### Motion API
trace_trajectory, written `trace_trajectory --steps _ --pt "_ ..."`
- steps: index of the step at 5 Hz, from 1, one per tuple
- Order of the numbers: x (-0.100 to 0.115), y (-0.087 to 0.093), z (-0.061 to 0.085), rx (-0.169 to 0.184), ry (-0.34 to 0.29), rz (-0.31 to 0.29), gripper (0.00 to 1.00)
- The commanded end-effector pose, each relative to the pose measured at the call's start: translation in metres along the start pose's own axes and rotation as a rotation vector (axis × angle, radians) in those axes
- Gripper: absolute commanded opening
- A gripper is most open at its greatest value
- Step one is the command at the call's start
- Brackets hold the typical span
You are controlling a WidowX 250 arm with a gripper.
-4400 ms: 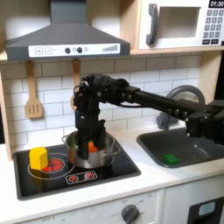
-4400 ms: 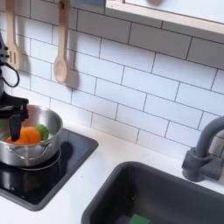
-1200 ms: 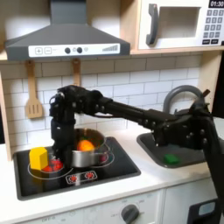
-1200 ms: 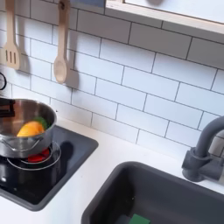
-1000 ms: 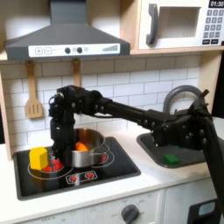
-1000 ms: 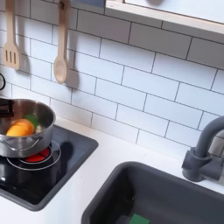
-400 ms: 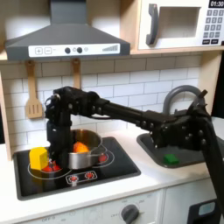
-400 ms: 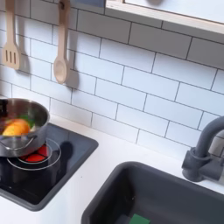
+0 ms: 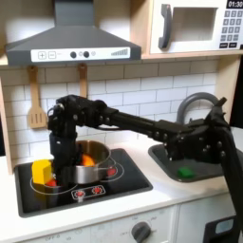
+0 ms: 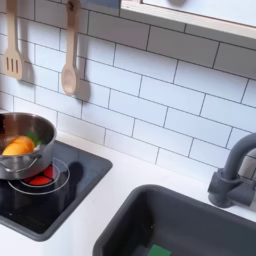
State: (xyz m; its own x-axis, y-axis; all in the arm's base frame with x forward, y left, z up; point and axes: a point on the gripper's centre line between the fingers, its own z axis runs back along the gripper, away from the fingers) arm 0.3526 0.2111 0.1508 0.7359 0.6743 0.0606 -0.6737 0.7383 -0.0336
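A small steel pot point(image 9: 87, 171) sits on the black toy stove point(image 9: 114, 187), over the left part of the hob in the first exterior view. In the second exterior view the pot point(image 10: 24, 160) holds an orange object point(image 10: 18, 146) and a green piece point(image 10: 36, 138), above a red burner ring point(image 10: 38, 179). My gripper point(image 9: 63, 164) reaches down at the pot's left rim and is wide open. A yellow block point(image 9: 42, 172) stands just left of the gripper on the hob.
A dark sink point(image 9: 195, 163) with a green item point(image 9: 185, 172) lies right of the stove, with a grey faucet point(image 10: 234, 170) behind it. Wooden utensils point(image 10: 68, 58) hang on the tiled wall. The hood and a microwave point(image 9: 195, 24) are overhead.
The pot has slid left across the hob with my gripper at its rim, moving from the right burner toward the yellow block. Its contents stayed inside.
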Motion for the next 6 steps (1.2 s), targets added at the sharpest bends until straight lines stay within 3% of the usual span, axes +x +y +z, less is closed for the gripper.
trace_trajectory --steps 1,2,5,6 --pt "-0.016 -0.019 0.020 -0.088 -0.025 -0.055 1.00" --pt "-0.020 -0.023 0.038 -0.138 -0.064 -0.065 1.00" --pt "-0.038 -0.035 0.062 -0.195 -0.121 -0.109 1.00" --pt "-0.041 -0.042 0.058 -0.201 -0.109 -0.122 1.00"
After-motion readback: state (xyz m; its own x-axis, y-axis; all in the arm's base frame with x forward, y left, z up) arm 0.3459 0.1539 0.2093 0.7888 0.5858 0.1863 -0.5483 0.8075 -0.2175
